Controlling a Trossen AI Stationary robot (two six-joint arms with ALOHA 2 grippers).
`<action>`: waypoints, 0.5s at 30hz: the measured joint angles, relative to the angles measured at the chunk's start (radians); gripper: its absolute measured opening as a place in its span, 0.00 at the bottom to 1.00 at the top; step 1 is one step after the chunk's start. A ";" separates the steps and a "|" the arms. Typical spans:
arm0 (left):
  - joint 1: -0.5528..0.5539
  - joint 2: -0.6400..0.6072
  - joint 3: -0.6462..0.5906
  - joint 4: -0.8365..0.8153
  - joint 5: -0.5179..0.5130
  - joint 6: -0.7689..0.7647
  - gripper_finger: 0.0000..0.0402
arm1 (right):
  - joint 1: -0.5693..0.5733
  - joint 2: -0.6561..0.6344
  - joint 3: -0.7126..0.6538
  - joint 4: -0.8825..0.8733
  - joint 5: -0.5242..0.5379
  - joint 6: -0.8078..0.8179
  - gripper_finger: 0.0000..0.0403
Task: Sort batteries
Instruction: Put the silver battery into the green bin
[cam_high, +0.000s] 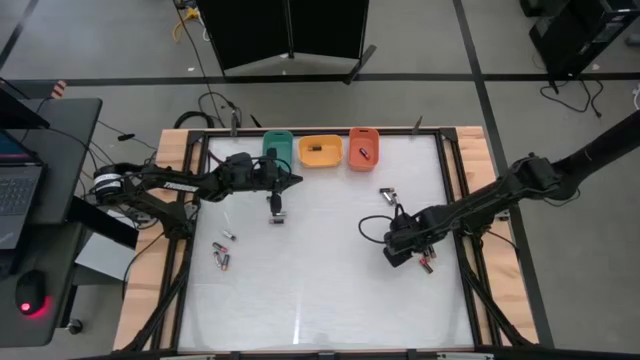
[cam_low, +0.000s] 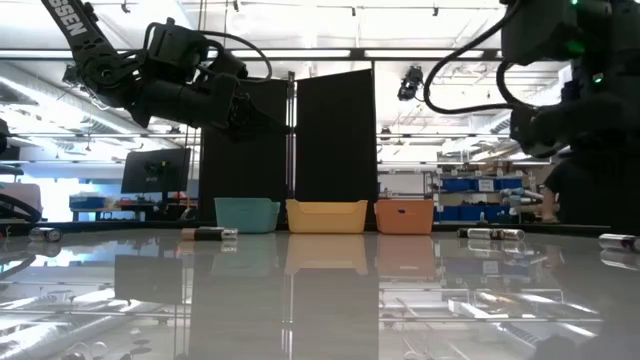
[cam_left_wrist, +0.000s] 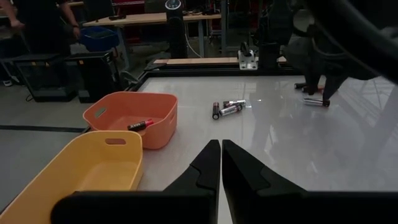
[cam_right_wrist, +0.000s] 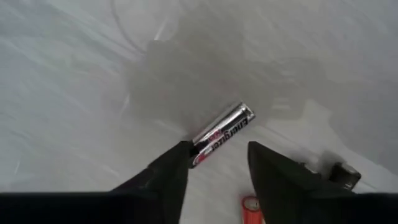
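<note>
From above, the right gripper (cam_high: 400, 245) is hovering low over the white table (cam_high: 320, 290), apparently lining up on loose batteries just beside it (cam_high: 426, 265), while the left gripper (cam_high: 290, 180) is hanging near the green tray (cam_high: 277, 146), the yellow tray (cam_high: 320, 151) and the orange tray (cam_high: 363, 148). More batteries are lying below the left arm (cam_high: 223, 255), under its wrist (cam_high: 276, 212) and between the arms (cam_high: 388, 194).

At table height, both arms are reaching in from above; batteries (cam_low: 495, 233) are lying scattered across the glossy surface in front of the three trays, none directly blocking the way.

From the left wrist, its fingers (cam_left_wrist: 208, 163) are sitting pressed together, holding nothing, pointed past the two nearer trays; one battery (cam_left_wrist: 140, 124) is already lying in the orange one, a small cluster (cam_left_wrist: 227, 109) beyond.

From the right wrist, the fingers (cam_right_wrist: 168, 174) are standing spread with a silver, red-banded battery (cam_right_wrist: 221, 134) lying flat on the table between their tips, ungripped. Another red-ended battery (cam_right_wrist: 250, 203) nearby could crowd the pick.
</note>
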 joint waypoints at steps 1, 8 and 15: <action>0.000 0.000 0.000 0.000 0.000 0.000 0.06 | -0.002 0.008 0.000 0.002 0.002 0.001 0.47; 0.000 0.000 0.000 -0.002 0.000 -0.001 0.06 | -0.024 0.078 -0.001 0.006 0.015 -0.016 0.48; 0.000 0.000 0.000 -0.005 0.000 -0.005 0.06 | -0.028 0.100 0.002 0.020 0.015 -0.093 0.27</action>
